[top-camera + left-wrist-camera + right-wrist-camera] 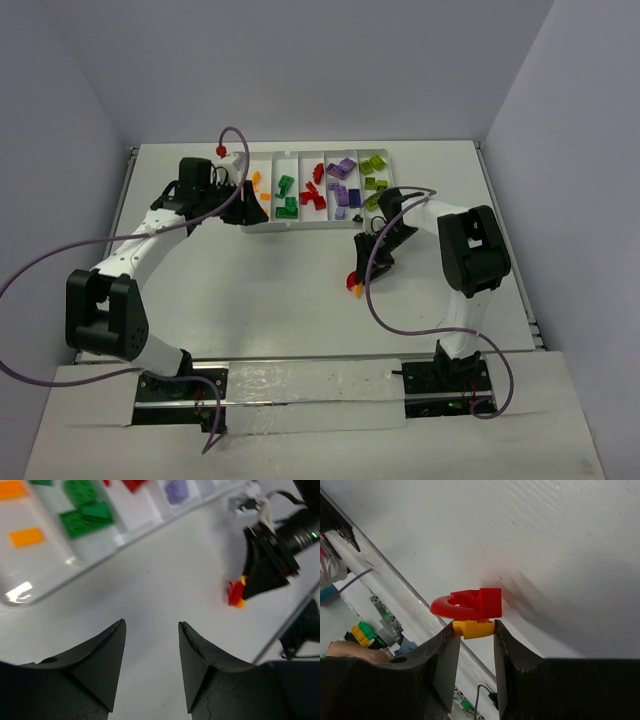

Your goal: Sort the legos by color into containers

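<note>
- At the right gripper (473, 630): closed on a small orange brick (472, 628), pinched from both sides right at the fingertips.
- On top of that brick: a red curved brick (467, 605), apparently clipped to it, so two colours in one grip.
- Under and around the pair: bare bench (280, 300), on the near side of the tray and apart from it. Cannot tell whether the pair is lifted clear or resting on the surface.
- Further out, toward the far side of the bench: the white tray (300, 227), five compartments side by side. From left to right: orange legos (256, 182), dark green legos (287, 203), red legos (316, 190), purple legos (341, 190), lime legos (373, 176).
- At the left gripper (151, 624): open, nothing between the jaws, hovering over the bench just beside the tray's near left corner, close to the orange compartment.
- Step in hand, as a judgement: picking the joined pair off the bench, with no other loose brick made out in the top view. Probably the tail end of the sort.
- Next move, as a judgement:
  - Pulling the two bricks apart, perhaps with the free left gripper taking the red one.
  - Then orange to the leftmost compartment and red to the middle one.
- Worth minding: a shallow fingertip hold on a tiny brick, easy to twist loose during separation.
</note>
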Robot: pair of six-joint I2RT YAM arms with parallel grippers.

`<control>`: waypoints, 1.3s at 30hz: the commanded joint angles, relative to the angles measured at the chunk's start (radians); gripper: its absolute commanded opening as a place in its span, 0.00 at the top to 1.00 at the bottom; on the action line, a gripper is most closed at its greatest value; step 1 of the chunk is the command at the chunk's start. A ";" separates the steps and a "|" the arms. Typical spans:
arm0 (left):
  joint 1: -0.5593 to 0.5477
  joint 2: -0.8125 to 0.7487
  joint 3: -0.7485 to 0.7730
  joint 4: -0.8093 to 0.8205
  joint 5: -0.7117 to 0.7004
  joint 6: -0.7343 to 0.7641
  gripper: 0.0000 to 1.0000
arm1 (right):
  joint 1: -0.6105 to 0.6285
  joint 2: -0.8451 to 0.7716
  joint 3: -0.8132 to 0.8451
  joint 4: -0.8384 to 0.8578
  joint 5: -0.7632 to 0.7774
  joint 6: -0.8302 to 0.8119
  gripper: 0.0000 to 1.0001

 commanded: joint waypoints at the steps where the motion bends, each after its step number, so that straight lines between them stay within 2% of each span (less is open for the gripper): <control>1: -0.088 -0.055 -0.057 0.096 0.199 -0.057 0.45 | 0.005 -0.078 0.055 0.042 -0.062 0.031 1.00; 6: -0.267 -0.027 -0.101 0.127 0.173 -0.100 0.47 | 0.042 -0.116 0.078 0.118 -0.062 0.146 1.00; 19: -0.420 0.096 -0.024 0.115 0.062 -0.092 0.48 | 0.159 -0.152 0.087 0.147 -0.075 0.202 1.00; 27: -0.457 0.112 -0.003 0.111 0.007 -0.069 0.46 | 0.177 -0.157 0.091 0.139 -0.122 0.200 1.00; 39: -0.469 0.140 0.018 0.091 -0.078 -0.053 0.54 | 0.185 -0.169 0.092 0.126 -0.166 0.188 1.00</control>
